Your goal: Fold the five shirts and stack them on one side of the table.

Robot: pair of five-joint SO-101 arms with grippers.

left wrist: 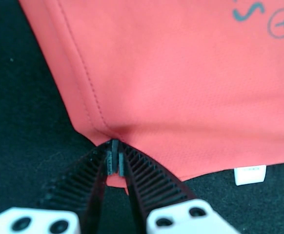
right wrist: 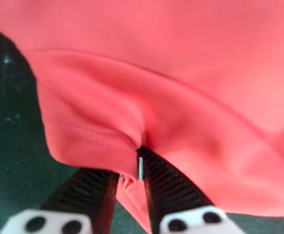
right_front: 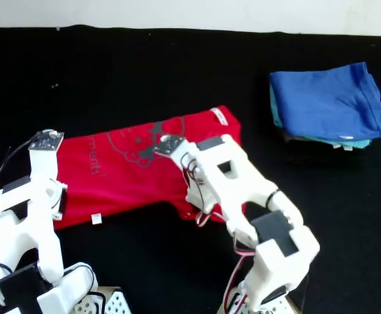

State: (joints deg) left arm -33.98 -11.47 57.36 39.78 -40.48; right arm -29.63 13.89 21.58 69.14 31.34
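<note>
A red shirt with a printed graphic lies partly folded across the black table, left of centre. My left gripper is shut on the shirt's near left corner, pinching the hem of the red shirt. My right gripper is shut on a bunched fold of the red shirt at its near right edge. In the high view both white arms stand over the shirt's near edge, the left arm at its left end and the right arm at its right end.
A stack of folded shirts, blue on top with teal and dark ones beneath, sits at the right back of the table. A small white tag sticks out from the red shirt's near edge. Bare black cloth lies behind the shirt.
</note>
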